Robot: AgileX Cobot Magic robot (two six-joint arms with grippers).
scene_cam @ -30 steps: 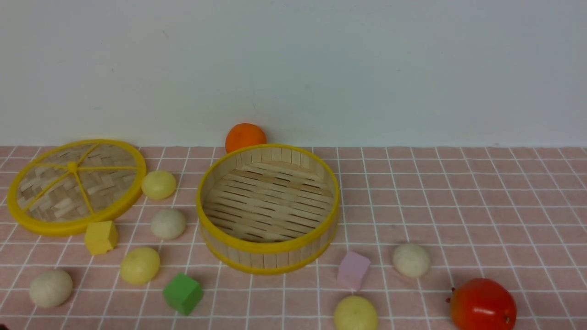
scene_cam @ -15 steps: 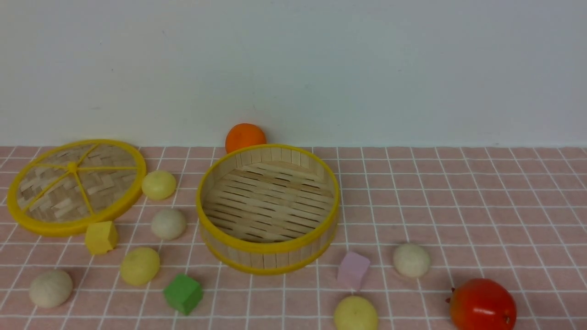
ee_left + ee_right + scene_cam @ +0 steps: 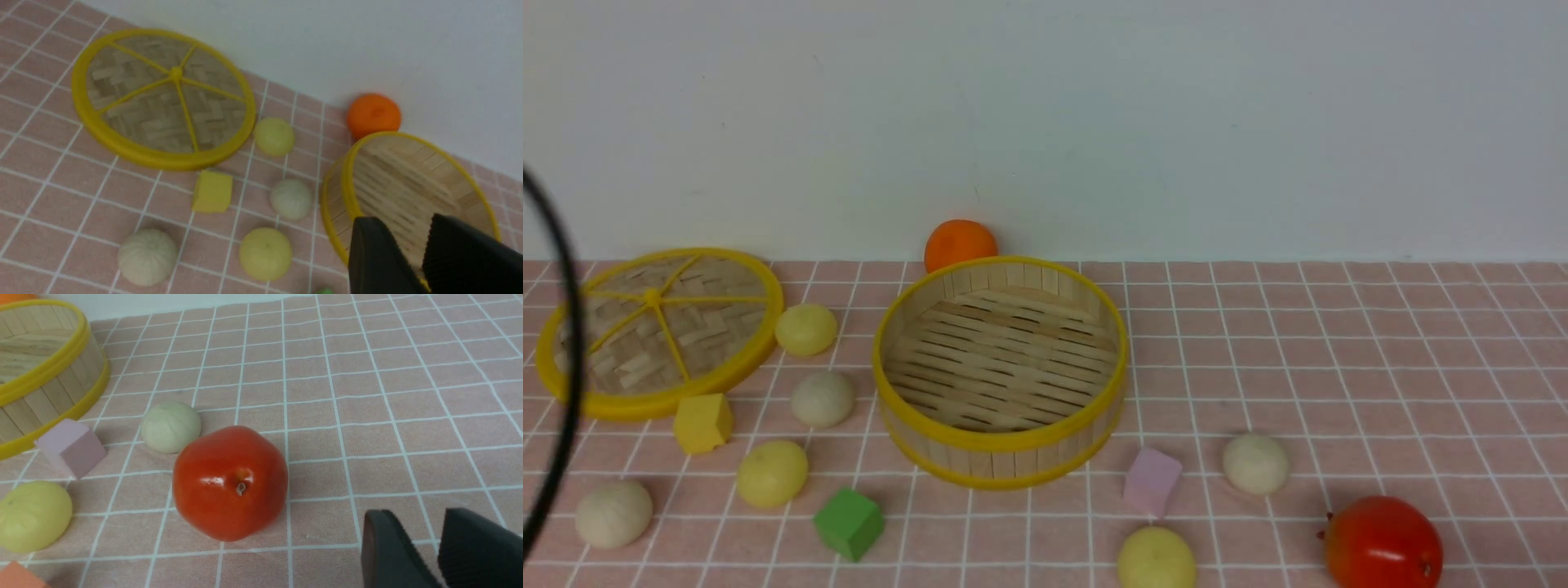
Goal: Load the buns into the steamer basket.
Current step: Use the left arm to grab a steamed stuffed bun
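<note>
Buns (image 3: 823, 398), all six, lie loose on the worktop (image 3: 1339, 367), four left and two right of the empty, uncovered steamer basket (image 3: 1001, 445), so I judge a share per arm; left pincer (image 3: 408, 228) and right pincer (image 3: 421, 522) hang part-spread, pinching nothing.

The front camera sits high on the robot's side. It looks down at a slant over the pink tablecloth (image 3: 1339, 343) to the white wall (image 3: 1176, 122) and sees everything from farther back. The left wrist camera looks down at a slant on the lid (image 3: 163, 98), from closer in, and the left gripper (image 3: 404, 222) pokes into its edge. The right wrist camera sits low and very close to the red fruit (image 3: 231, 482), with the right gripper (image 3: 416, 516) at its edge. Both wrist cameras catch the steamer basket (image 3: 347, 179), each from its own side. The front camera sees it too.
</note>
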